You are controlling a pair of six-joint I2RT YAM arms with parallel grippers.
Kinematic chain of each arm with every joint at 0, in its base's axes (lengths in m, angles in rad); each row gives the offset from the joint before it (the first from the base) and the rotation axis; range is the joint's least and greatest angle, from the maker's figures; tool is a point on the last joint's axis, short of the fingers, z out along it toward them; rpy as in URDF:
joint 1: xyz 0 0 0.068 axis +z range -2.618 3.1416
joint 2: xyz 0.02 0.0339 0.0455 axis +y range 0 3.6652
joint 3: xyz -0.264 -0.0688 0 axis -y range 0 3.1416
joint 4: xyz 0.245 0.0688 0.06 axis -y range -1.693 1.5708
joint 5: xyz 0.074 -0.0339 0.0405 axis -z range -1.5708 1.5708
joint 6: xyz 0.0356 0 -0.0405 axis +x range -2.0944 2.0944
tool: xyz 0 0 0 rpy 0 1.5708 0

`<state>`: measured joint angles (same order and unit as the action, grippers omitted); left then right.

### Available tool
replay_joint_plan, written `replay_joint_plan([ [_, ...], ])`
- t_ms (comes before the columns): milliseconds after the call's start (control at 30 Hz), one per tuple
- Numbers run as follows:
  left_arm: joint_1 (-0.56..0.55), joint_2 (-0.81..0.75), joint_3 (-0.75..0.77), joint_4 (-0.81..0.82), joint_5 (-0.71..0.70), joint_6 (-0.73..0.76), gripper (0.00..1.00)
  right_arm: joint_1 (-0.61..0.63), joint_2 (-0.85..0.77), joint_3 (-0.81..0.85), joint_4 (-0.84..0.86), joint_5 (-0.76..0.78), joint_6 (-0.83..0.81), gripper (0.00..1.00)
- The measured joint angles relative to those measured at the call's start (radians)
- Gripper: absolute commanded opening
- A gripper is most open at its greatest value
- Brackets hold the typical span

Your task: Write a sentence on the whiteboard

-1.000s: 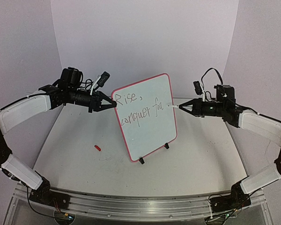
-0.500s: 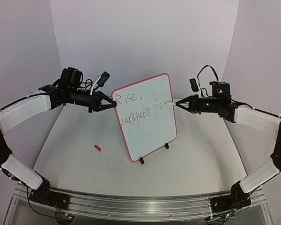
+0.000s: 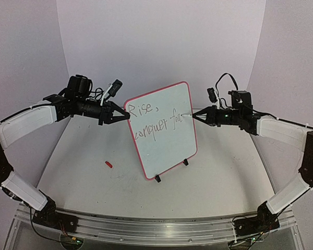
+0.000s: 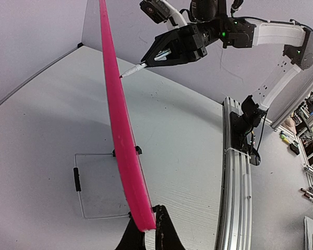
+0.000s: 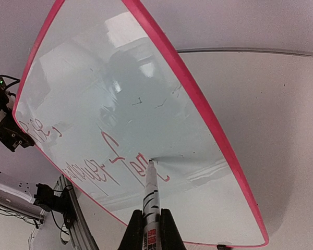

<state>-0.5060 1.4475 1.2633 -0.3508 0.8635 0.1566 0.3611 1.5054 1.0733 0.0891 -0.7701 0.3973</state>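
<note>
The whiteboard (image 3: 164, 130) stands tilted on its black feet mid-table, red rim all round. The sentence (image 3: 154, 122) on it reads "Rise, conquer fea" in two lines. My left gripper (image 3: 126, 116) is shut on the board's upper left edge; the left wrist view shows the red rim (image 4: 122, 135) edge-on between the fingers (image 4: 169, 234). My right gripper (image 3: 195, 115) is shut on a white marker (image 5: 152, 198) whose tip touches the board just after the last letter (image 5: 148, 162). The same board fills the right wrist view (image 5: 94, 94).
A small red marker cap (image 3: 109, 164) lies on the table left of the board. The board's wire stand (image 4: 78, 182) rests behind it. An aluminium rail (image 3: 146, 224) runs along the near table edge. Purple walls close in behind.
My right gripper has moved a little left with the marker, over the board's face to just after "fea". The left gripper and board have not moved.
</note>
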Motion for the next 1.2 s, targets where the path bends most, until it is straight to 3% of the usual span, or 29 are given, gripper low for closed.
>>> replay_joint_plan([
  [800, 0.0, 0.0, 0.0, 0.0, -0.004, -0.001, 0.0, 0.002, 0.004, -0.001, 0.031, 0.052, 0.034, 0.0],
  [1200, 0.0, 0.0, 0.0, 0.0, -0.004, -0.002, 0.0, 0.002, -0.01, -0.078, 0.045, 0.075, 0.049, 0.0],
])
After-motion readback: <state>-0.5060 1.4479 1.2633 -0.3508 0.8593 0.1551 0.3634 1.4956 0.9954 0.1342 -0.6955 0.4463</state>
